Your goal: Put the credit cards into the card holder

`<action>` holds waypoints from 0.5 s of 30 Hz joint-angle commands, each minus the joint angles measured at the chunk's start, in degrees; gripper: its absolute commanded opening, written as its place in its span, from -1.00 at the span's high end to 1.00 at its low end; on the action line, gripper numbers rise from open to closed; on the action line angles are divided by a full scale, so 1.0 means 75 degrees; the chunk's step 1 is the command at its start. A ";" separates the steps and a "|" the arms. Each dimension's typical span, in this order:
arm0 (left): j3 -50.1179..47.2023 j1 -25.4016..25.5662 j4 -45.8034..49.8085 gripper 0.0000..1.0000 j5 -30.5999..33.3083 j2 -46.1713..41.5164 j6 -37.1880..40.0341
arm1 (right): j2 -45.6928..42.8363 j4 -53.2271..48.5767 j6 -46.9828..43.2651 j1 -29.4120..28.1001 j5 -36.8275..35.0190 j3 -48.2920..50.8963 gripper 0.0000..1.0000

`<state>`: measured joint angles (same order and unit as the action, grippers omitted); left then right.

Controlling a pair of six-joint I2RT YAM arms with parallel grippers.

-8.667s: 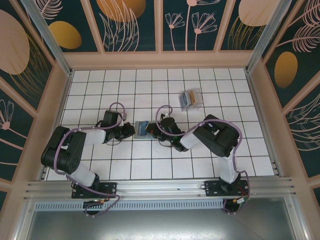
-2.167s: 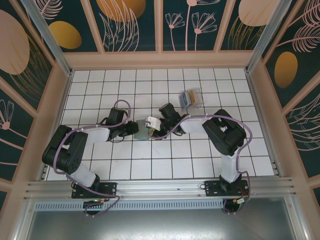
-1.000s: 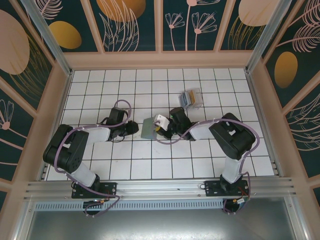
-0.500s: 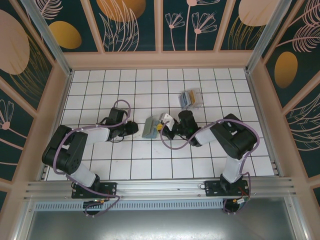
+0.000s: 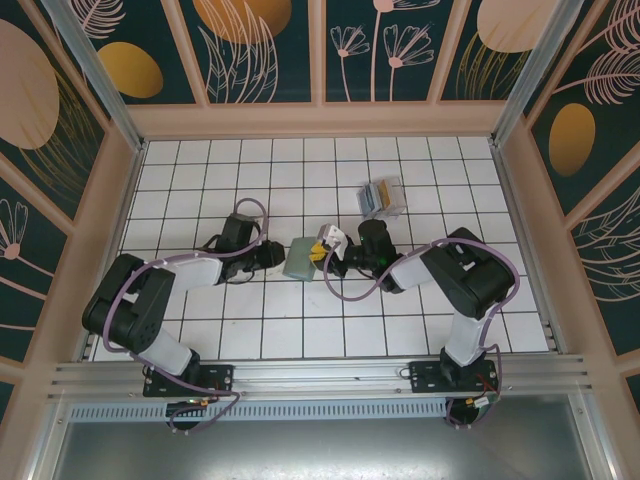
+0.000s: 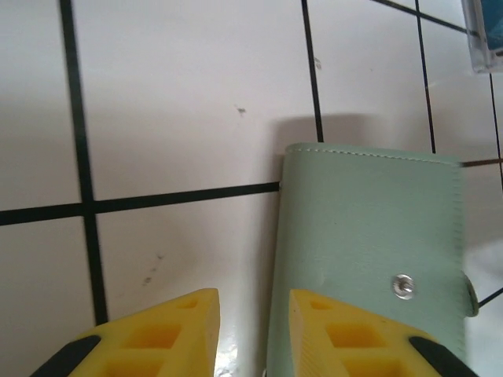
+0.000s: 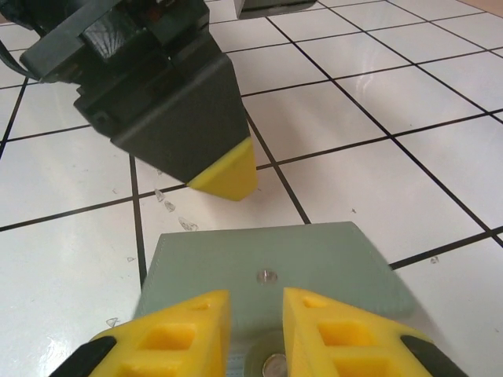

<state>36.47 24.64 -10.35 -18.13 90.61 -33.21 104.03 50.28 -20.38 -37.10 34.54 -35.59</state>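
While shut and lying flat on the white tiles (image 5: 200,200), the holder (image 5: 299,257) sits between the two grippers, one at each long side.

Item 1, holder. Sage green, stitched edge, closed. The left wrist view shows it (image 6: 369,251) with a metal snap (image 6: 403,287) near one side. In the right wrist view it (image 7: 267,251) shows a snap (image 7: 268,276) on its top face.

Item 2, cards (image 5: 382,197). A small bunch, blue and grey, on the tiles beyond the holder toward the right arm's side, well apart from it. A blue corner with a clear edge (image 6: 487,35) shows past the holder's far corner in the left wrist view.

Item 3, left gripper (image 5: 272,256). At the holder's left side. Its yellow fingers are a narrow gap apart (image 6: 253,322). Bare tile fills most of the gap, the holder's edge runs along one finger, and nothing is held. From the right wrist view, one of its yellow fingertips (image 7: 225,174) stands just at the holder's far edge.

Item 4, right gripper (image 5: 322,254). At the holder's right side. Its yellow fingers are a narrow gap apart (image 7: 255,330) over the holder's near edge. A second round snap (image 7: 275,365) lies in the gap. Whether the fingers pinch the holder cannot be told.
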 commanded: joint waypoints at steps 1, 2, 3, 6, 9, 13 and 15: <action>0.0252 0.0221 -0.0273 0.38 -0.0032 0.0345 0.0036 | -0.0030 0.0221 0.0092 0.0049 0.0315 -0.0035 0.49; 0.0276 0.0279 -0.0300 0.38 -0.0022 0.0445 0.0013 | -0.0076 0.0227 0.0134 0.0049 0.0328 -0.0007 0.49; 0.0315 0.0310 -0.0299 0.39 0.0022 0.0531 -0.0010 | -0.0143 0.0238 0.0210 0.0057 0.0309 0.0037 0.49; 0.0309 0.0382 -0.0319 0.39 0.0187 0.0622 -0.0025 | -0.0531 0.0141 0.0672 0.0073 -0.0151 0.0163 0.48; 0.0300 0.0394 -0.0257 0.38 0.0258 0.0590 -0.0010 | -0.1003 -0.0863 0.1733 0.0068 -0.1096 -0.0055 0.43; 0.0304 0.0417 -0.0215 0.35 0.0227 0.0552 -0.0003 | -0.1916 -0.1739 0.3690 -0.0313 -0.2405 0.0011 0.30; 0.0317 0.0429 -0.0200 0.33 0.0200 0.0540 -0.0003 | -0.2245 -0.2597 0.5045 -0.0499 -0.3338 -0.0096 0.30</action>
<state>37.85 27.35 -11.70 -17.26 94.45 -33.21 90.94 39.24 1.30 -38.98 20.01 -35.29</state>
